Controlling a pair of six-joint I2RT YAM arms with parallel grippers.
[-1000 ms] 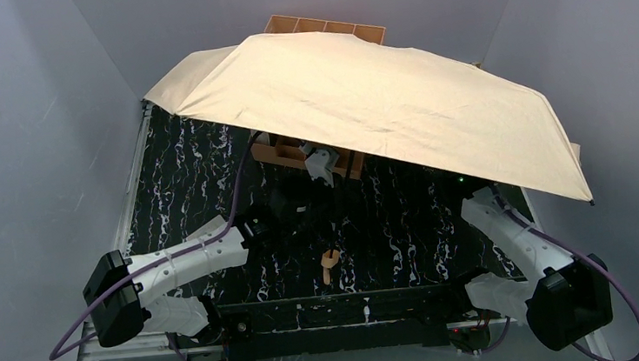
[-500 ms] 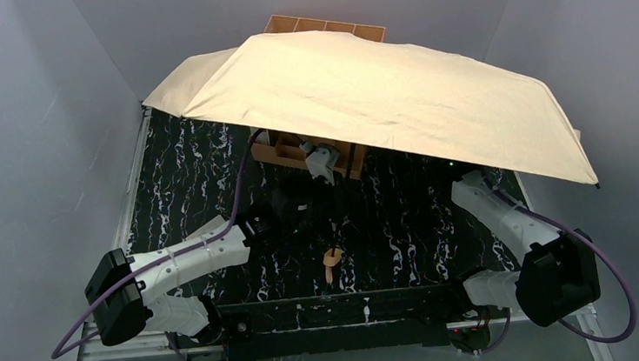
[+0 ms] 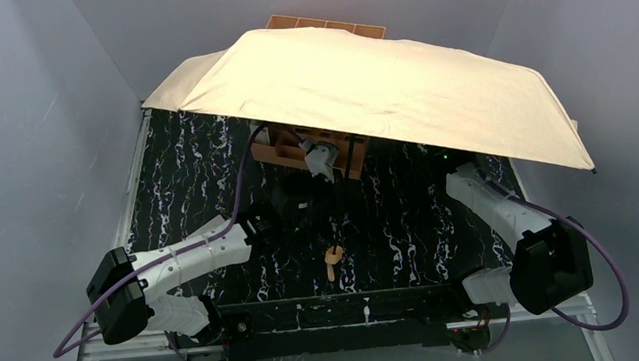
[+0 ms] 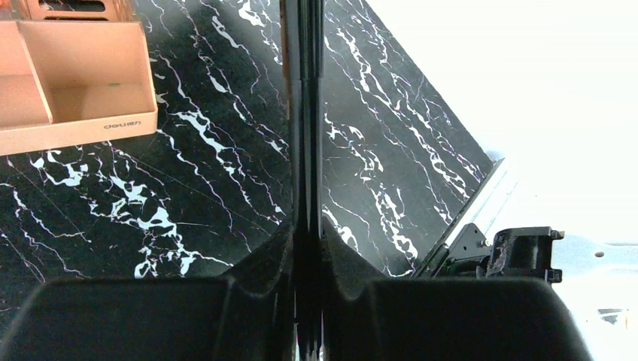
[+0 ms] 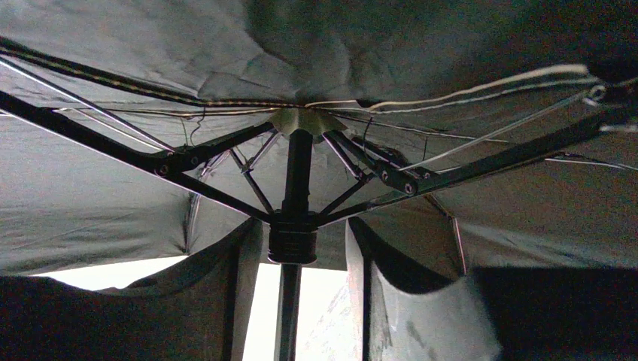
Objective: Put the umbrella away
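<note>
Umbrella (image 3: pixel 395 86) spread wide; left gripper (image 4: pixel 307 233) clenched on its shaft (image 4: pixel 305 90); right gripper (image 5: pixel 302 226) released, straddling shaft

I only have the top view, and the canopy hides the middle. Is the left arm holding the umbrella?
Observer: Yes. The left gripper has its jaws shut on the black shaft of the umbrella.
Operator: And the right one?
Observer: The right gripper is under the canopy, jaws open either side of the shaft, level with the runner.
Operator: Has it started to fold?
Observer: No; underneath, the ribs are spread out.
</note>
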